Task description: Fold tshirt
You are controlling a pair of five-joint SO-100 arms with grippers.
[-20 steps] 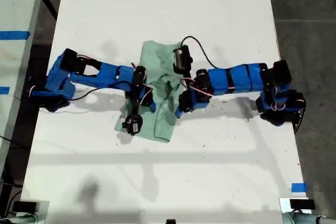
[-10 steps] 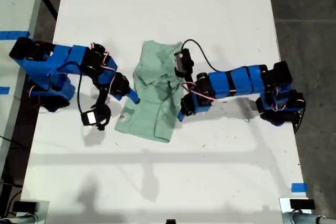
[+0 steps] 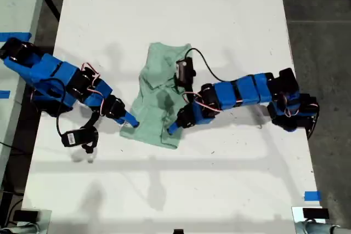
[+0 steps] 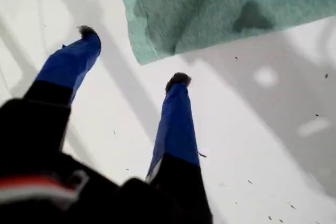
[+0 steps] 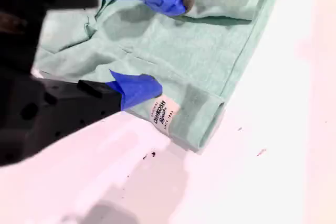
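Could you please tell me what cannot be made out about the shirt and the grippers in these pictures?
- Exterior view: an arm covers part of the tshirt, hiding the folds beneath it.
- Second wrist view: whether my second gripper touches the cloth is unclear.
- First wrist view: beyond my first gripper, only a corner of the tshirt shows, the rest cut off by the edge.

White table (image 3: pixel 164 4), long, matte, running top to bottom through the exterior view; soft grey shadows across it. Small dark specks on its surface in both wrist views. Dark grey floor (image 3: pixel 323 26) along the exterior view's right. 1 blue tape strip (image 3: pixel 312 195) near the table's lower corner at the exterior view's right. Pale second surface (image 3: pixel 19 4) at the exterior view's left, with blue tape (image 3: pixel 15 36) on it.
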